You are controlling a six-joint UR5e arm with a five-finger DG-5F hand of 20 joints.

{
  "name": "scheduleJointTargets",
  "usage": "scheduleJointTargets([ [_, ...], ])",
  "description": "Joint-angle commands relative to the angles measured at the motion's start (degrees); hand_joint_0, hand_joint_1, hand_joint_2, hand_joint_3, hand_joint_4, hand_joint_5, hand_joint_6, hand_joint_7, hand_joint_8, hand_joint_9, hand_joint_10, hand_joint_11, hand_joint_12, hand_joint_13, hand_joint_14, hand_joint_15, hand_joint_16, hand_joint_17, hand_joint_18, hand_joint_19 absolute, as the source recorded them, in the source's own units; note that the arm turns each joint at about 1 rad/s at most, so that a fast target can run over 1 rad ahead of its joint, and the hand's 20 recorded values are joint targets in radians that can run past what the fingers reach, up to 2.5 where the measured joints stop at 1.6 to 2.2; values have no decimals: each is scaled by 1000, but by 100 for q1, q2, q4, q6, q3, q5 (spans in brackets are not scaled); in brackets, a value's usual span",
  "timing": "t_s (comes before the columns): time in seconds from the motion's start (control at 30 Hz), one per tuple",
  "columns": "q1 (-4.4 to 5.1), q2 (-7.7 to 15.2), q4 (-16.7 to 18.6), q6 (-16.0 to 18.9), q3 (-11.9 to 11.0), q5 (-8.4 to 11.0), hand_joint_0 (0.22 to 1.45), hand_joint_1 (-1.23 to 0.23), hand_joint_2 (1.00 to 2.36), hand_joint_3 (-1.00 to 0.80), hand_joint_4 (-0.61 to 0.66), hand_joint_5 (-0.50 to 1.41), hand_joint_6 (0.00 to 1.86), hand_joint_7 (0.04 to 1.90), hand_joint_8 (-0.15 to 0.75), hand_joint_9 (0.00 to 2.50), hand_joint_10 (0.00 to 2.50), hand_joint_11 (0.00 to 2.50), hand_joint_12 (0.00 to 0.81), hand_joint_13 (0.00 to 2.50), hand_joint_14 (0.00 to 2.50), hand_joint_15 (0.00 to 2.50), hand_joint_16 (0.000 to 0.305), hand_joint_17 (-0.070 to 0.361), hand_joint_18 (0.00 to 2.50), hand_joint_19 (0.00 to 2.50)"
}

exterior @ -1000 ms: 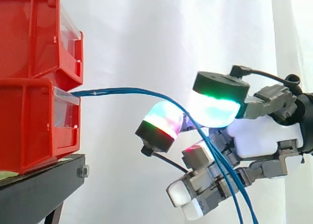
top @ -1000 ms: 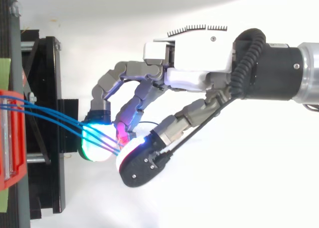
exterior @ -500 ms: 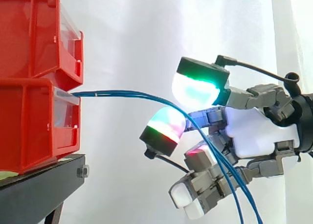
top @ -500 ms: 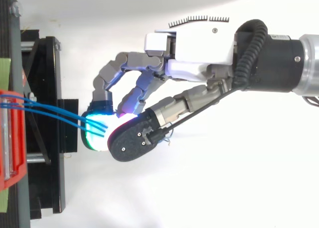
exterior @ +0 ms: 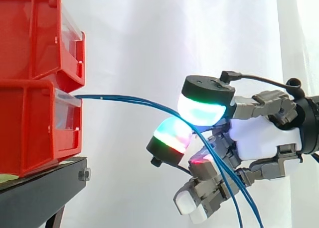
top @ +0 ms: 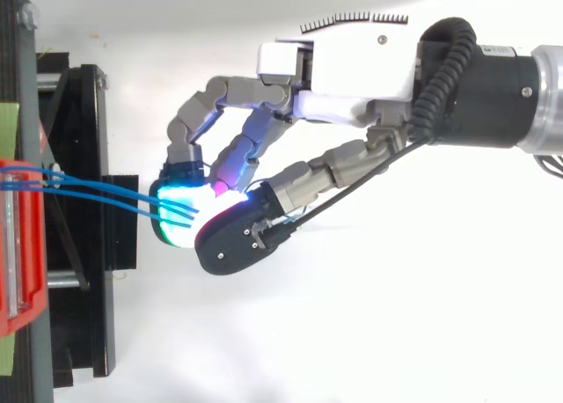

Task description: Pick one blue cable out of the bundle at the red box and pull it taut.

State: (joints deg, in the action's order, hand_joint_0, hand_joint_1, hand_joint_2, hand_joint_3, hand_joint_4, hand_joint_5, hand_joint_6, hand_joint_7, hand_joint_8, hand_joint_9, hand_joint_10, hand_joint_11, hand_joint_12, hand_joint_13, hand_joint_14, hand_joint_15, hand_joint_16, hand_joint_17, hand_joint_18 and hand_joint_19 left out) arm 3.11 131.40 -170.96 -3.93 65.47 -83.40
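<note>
Several thin blue cables (exterior: pixel 129 99) leave the lower red bin (exterior: pixel 30 131) and run right in a shallow arc to my hand (exterior: pixel 261 138). They pass between the green-white thumb pad (exterior: pixel 202 111) and a finger pad (exterior: pixel 172 133) just below it, then drop past the palm to the bottom edge. The two pads sit close together with the cables pinched between them. How many cables are caught I cannot tell. From above, the cables (top: pixel 97 190) fan slightly from the red bin (top: pixel 16 245) and end under the curled fingers of the hand (top: pixel 352 64).
A second red bin (exterior: pixel 30 34) is stacked on the lower one, both on a black stand (exterior: pixel 40 188) at the left. The stand's black frame (top: pixel 88 157) lies close to the fingertips. A white curtain hangs behind.
The thumb, raised half a second ago, has come down onto the cables against the finger pad. The cables now bend lower at the hand.
</note>
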Motion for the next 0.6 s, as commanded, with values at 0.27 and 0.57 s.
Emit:
scheduleJointTargets([
  [0.27, -39, 0, 2, -90, 1, -10, 782, -880, 1000, -500, -198, -188, 965, 804, 247, 1041, 6, 966, 333, 844, 13, 373, 46, 104, 706, 275],
  [0.57, -47, 9, 2, -90, 1, -10, 680, -897, 1000, -500, -122, -172, 947, 781, 236, 1063, 5, 977, 330, 850, 13, 391, 45, 102, 701, 299],
])
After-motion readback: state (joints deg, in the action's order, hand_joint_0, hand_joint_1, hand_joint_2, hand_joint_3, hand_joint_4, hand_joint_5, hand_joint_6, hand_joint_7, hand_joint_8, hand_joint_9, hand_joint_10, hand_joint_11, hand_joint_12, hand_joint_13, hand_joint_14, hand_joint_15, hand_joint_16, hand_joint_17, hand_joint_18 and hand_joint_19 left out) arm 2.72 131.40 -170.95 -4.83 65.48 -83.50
